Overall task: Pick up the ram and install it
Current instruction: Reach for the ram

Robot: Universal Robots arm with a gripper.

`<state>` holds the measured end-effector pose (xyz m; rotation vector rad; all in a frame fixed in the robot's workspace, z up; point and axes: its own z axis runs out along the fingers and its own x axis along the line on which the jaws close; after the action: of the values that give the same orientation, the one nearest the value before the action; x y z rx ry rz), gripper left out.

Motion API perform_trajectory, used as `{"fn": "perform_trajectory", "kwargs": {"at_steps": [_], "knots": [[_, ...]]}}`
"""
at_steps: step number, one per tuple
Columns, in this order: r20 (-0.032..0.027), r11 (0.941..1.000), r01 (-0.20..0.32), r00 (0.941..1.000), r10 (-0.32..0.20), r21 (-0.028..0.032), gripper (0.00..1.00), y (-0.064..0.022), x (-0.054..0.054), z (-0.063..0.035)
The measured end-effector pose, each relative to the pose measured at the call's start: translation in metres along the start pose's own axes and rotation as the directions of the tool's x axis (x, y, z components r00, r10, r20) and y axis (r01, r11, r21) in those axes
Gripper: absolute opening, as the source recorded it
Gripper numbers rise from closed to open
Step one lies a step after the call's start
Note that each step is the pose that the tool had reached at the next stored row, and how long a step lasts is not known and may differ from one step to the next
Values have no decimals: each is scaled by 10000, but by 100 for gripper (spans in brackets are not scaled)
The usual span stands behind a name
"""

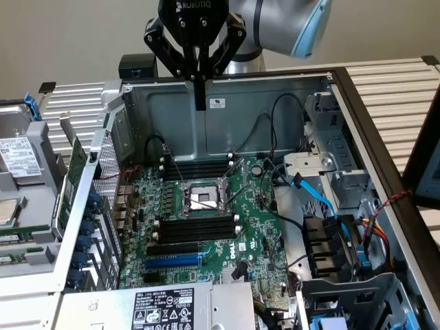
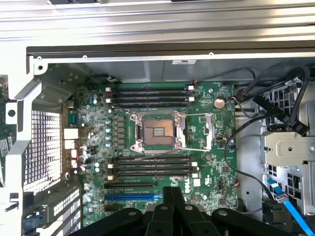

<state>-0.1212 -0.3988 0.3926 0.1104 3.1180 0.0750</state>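
Exterior view: pickup stage, the ram [image 1: 12,234] not yet in hand.
My gripper [image 1: 199,106] hangs top centre above the open case [image 1: 275,103], closed on nothing. The ram seems to lie at far left, and grasping it calls for opening first.

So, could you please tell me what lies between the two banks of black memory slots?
The CPU socket lies between the wall-side slots and the mid-board slots; the wrist and exterior views both show it.
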Motion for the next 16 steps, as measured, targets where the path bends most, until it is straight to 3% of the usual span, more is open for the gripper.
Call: {"fn": "perform_trajectory", "kwargs": {"at_steps": [7,9,11,15,16], "knots": [[15,10000,2,10000,-2,-4,11,-4,54,-2],[13,10000,0,10000,0,-58,11,-10,120,-3],[-6,9998,-4,10000,4,-200,11,-20,201,-5],[-79,9983,-19,10000,14,-590,11,-49,380,-10],[-88,9978,-21,10000,15,-664,11,-55,425,-11]]}}
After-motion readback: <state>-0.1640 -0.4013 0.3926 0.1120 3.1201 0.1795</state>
